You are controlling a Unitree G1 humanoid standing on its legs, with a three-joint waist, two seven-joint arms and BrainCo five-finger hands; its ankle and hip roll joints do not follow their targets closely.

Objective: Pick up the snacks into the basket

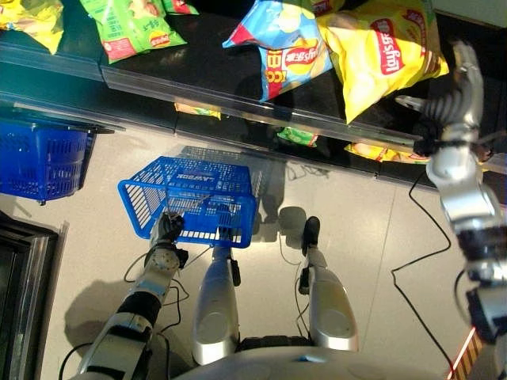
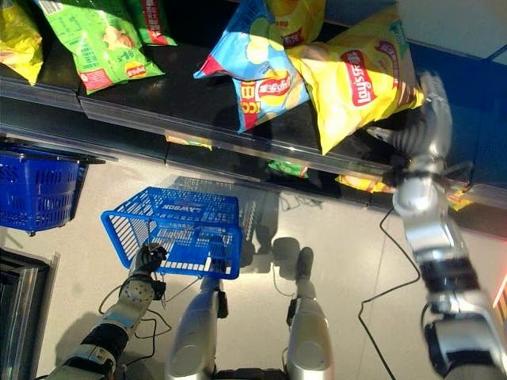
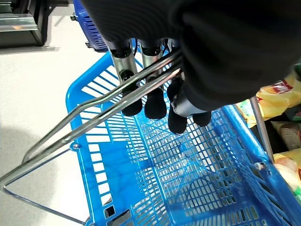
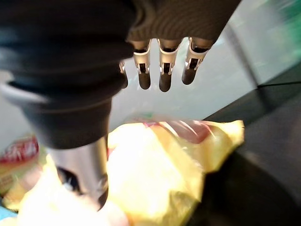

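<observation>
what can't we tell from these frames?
- Lower shelf snacks: mostly hidden under the upper shelf's front edge in both eye views.
- Second blue basket: cut off by the left eye view's edge.
- Yellow chip bag: blurred in the right wrist view; contact with the open right hand unclear.

The yellow chip bag is a blurry blob in the right wrist view, and the right hand covers part of it, so I can't tell if the thumb touches it. The green snack bag and the other yellow bag run off the top edge in the head views. More snacks on the lower shelf sit mostly hidden under the upper shelf. The spare blue basket is cut by the left edge. In the left wrist view the left hand hides part of the basket handle on the blue basket.
</observation>
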